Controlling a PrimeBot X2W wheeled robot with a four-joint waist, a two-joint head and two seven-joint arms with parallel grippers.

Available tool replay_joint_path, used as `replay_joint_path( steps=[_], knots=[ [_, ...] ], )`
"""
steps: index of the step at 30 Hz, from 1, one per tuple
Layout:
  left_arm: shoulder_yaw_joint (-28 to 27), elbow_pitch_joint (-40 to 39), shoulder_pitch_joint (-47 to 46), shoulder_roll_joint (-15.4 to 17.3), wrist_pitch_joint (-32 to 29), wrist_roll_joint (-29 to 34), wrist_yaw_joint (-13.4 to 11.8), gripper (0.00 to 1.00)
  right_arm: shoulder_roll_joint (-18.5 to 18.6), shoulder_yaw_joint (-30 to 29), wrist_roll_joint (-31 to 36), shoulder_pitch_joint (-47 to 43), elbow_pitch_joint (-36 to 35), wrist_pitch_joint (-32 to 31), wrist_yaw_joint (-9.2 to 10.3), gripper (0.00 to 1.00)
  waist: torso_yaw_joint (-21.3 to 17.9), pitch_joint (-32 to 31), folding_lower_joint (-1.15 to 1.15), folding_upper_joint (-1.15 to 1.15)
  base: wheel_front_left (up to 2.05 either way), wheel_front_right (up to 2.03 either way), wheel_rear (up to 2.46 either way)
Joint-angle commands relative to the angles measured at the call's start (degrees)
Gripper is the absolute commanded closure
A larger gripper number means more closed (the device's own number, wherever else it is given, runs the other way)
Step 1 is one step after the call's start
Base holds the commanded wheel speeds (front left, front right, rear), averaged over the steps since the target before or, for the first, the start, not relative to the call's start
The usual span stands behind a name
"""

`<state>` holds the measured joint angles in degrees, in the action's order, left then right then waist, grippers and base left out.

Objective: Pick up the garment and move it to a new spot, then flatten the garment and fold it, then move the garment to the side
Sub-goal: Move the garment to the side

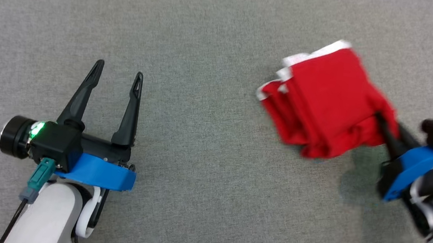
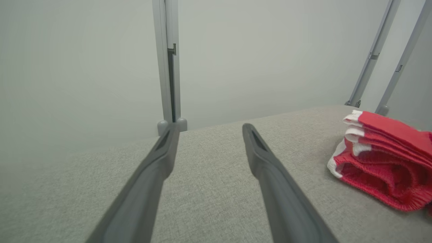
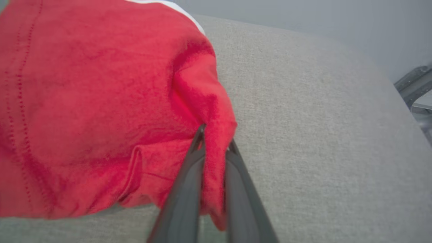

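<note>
Leaving the left gripper (image 1: 120,69) idle, with both fingers spread wide and nothing between them, low over the grey padded surface (image 1: 206,136). Looking well to the right of the left gripper and a little farther from the robot: the garment (image 1: 326,98), a red folded bundle with white trim, blurred at the edges. Farther right again from the left gripper: the right gripper (image 3: 216,136), closed tight on a pinch of red cloth at the bundle's near right corner.

Seems to be the last step, moving the folded garment to the side. For doing it well: carry or drag low and slowly, pull in a straight line away from the left gripper, avoid twisting the wrist, and release only with the bundle lying flat. Probable risk: holding by one thin corner only, with danger of sagging or opening folds.

Concerning direction: white-trimmed layer ends facing the left gripper, pinched corner facing away from it. Long axis, as far as can be judged, slanting from far left down to near right; hard to say exactly, being nearly square.
</note>
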<state>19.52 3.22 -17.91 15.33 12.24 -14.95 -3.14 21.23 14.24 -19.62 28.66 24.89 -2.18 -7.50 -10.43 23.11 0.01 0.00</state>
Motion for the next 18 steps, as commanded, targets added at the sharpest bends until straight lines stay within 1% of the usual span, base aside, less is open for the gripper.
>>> replay_joint_path(
  steps=[1, 8, 13, 18],
  knots=[
    [0.44, -0.64, -1.69, 0.31, -0.16, 0.57, 0.40, 0.00, 1.97, -1.77, 0.65, 2.20, 1.77, 0.69, 0.02, 1.00, 0.26, 1.07, -0.01, 0.00, 0.00, 0.00, 0.00],
    [1.90, -2.11, -4.26, 0.70, -0.64, 1.57, 1.33, 0.00, 6.67, -9.71, 3.05, 5.93, 8.17, 2.65, 0.01, 1.00, 0.30, 3.97, -0.01, 0.00, 0.00, 0.00, 0.00],
    [2.67, -3.12, -5.96, 1.15, -1.16, 2.28, 1.66, 0.00, 7.42, -14.16, 4.97, 7.50, 10.50, 3.55, 0.01, 1.00, -0.07, 5.91, -0.01, 0.00, 0.00, 0.00, 0.00],
    [3.15, -3.70, -7.24, 1.44, -1.46, 2.58, 2.09, 0.00, 7.22, -17.31, 6.74, 8.60, 12.14, 3.75, 0.02, 1.00, -0.12, 7.64, -0.01, 0.00, 0.00, 0.00, 0.00]
  ],
)
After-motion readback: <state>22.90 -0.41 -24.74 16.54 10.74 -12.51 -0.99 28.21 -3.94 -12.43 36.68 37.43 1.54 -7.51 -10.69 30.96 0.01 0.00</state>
